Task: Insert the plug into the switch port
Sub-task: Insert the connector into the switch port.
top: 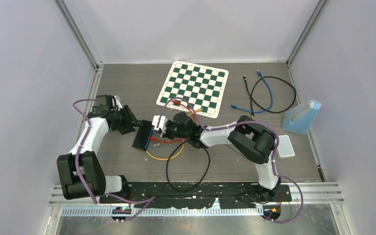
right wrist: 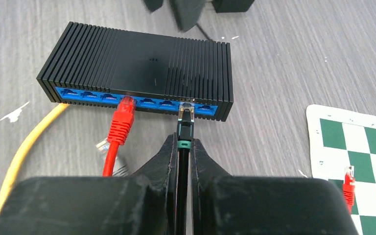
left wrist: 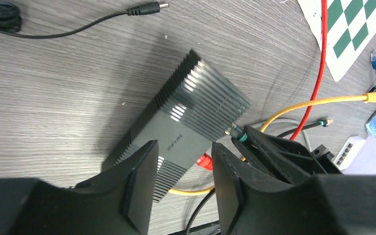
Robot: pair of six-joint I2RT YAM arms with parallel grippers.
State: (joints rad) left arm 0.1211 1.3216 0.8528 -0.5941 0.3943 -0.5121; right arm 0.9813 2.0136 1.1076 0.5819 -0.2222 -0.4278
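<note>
While the black plug (right wrist: 185, 120) sits with its tip at the last-but-one port of the switch (right wrist: 142, 58), a few ports from the red cable (right wrist: 121, 125), my right gripper (right wrist: 182, 147) pinches it from behind and my left gripper (left wrist: 184, 149) hangs parted over the switch's back.

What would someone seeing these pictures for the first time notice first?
Mid-table, the right gripper pinches a black plug with its tip at the blue port row of the black switch, beside a red cable already plugged in. Behind them lies a green-and-white checkerboard mat.
</note>
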